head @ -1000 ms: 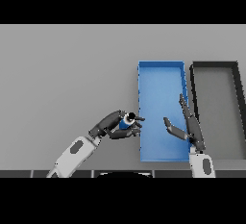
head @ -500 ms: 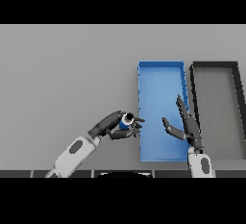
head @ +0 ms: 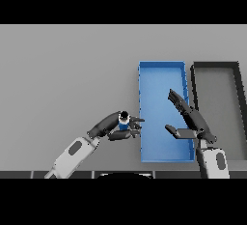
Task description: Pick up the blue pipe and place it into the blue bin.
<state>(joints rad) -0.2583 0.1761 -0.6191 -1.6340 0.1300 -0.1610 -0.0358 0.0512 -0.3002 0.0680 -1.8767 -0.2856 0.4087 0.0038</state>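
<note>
Left hand (head: 112, 126): curling round the blue pipe (head: 123, 123), just outside the blue bin (head: 161, 77) wall at 9 o'clock.
Right hand (head: 192, 120): hovering with fingers spread over the bin's 3 o'clock edge, holding nothing.
Dark bin (head: 215, 66): sitting beside it.
Hidden: fingers are covering most of the pipe.

There is 1 view, taken from the robot's head and looking steeply down at the grey table (head: 62, 74) in front of it. It stands far enough back to take in both arms, the left hand (head: 113, 126) and the right hand (head: 192, 120), with the far table edge out of sight beyond them.
</note>
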